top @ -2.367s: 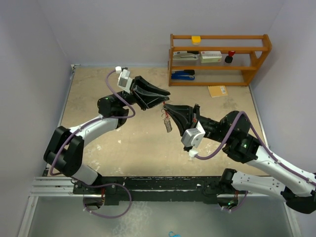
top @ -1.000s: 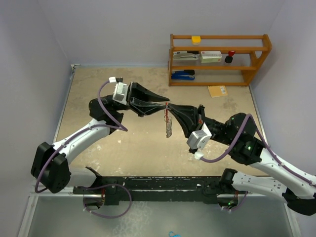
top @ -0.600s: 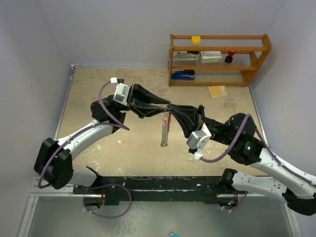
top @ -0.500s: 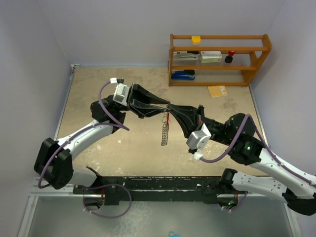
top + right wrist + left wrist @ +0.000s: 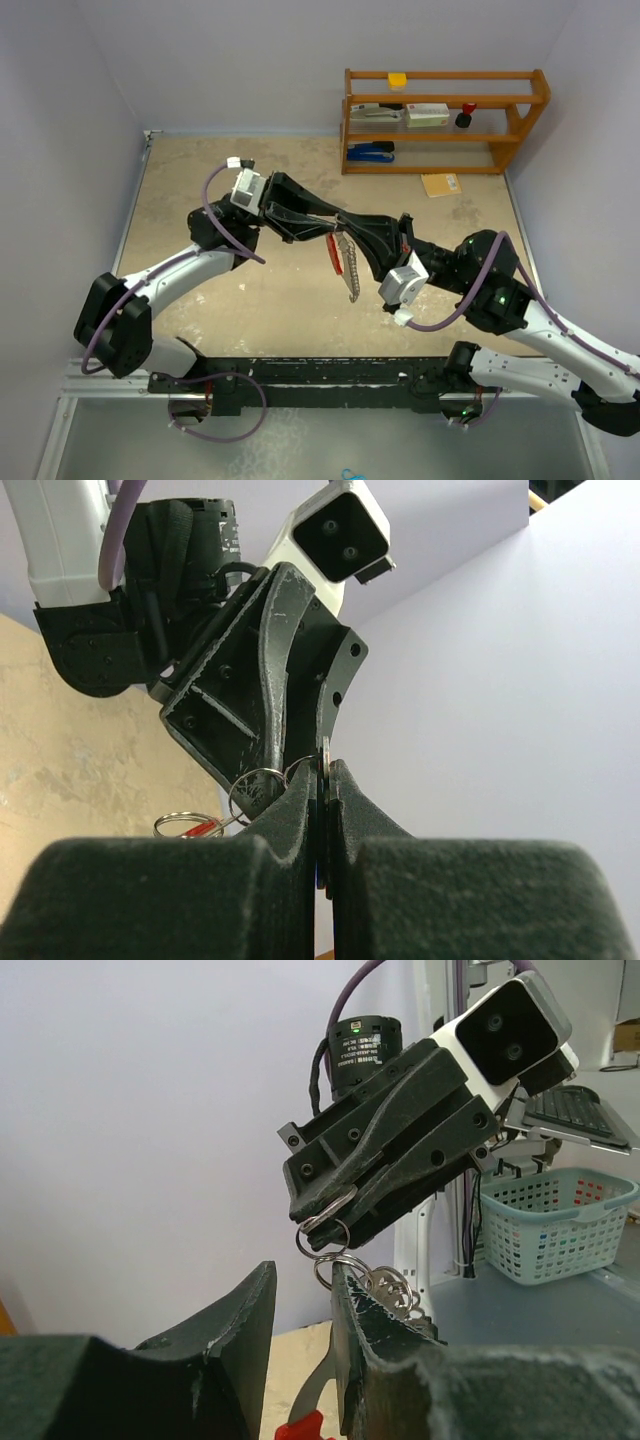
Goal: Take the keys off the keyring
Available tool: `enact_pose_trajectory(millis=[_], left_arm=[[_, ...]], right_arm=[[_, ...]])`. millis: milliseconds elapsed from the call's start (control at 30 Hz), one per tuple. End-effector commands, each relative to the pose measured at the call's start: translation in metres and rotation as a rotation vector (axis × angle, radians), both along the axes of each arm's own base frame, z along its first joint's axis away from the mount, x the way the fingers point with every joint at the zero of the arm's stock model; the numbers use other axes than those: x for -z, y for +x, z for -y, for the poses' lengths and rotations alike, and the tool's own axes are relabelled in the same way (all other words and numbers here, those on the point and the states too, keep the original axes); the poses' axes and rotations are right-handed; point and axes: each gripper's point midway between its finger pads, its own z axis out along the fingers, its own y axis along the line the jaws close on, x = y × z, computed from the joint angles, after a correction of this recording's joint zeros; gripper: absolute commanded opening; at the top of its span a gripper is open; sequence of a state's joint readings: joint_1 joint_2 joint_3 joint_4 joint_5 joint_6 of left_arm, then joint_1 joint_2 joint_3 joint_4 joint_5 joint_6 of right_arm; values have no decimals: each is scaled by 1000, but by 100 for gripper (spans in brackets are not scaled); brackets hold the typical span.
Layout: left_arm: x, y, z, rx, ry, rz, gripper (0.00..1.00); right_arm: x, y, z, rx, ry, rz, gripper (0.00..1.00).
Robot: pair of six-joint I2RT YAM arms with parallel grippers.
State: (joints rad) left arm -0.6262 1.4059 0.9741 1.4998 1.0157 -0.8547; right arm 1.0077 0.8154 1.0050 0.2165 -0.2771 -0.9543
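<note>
- Right gripper is pressed together on a small ring, tip to tip with the left gripper.
- Left gripper's fingers show a narrow gap; whether they clamp anything I cannot tell.
- The keyring hangs in the air just below the two meeting tips, off the table.
- The keys are too small to pick out.
- Half a second ago the keyring hung straight down; now it slants down and to the right.

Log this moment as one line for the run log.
Right end effector: shut on small silver ring | left end effector: jaws apart, grasp unclear | keyring: hanging below both
</note>
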Motion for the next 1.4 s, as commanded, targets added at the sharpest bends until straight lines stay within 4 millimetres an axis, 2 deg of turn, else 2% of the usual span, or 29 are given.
enact_pose_trajectory(millis=[0, 300, 467, 833, 1033, 1167, 1367], left_arm=[[-22, -19, -9, 68, -84, 40, 26], [-32, -11, -6, 102, -119, -46, 20], [-36, -14, -8, 108, -125, -45, 18], [-38, -21, -12, 119, -123, -43, 21], [-43, -23, -13, 136, -128, -66, 16], [-48, -26, -15, 156, -126, -78, 27], [-48, -37, -14, 189, -105, -60, 33]], right_arm=[[-26, -6, 8, -6, 87, 59, 0], [-27, -7, 8, -9, 93, 59, 0], [-25, -7, 9, -8, 89, 59, 0], [-24, -5, 9, 4, 91, 63, 0], [-26, -3, 9, 15, 96, 67, 0], [-25, -2, 9, 21, 92, 68, 0], [-24, 3, 7, 41, 82, 75, 0]])
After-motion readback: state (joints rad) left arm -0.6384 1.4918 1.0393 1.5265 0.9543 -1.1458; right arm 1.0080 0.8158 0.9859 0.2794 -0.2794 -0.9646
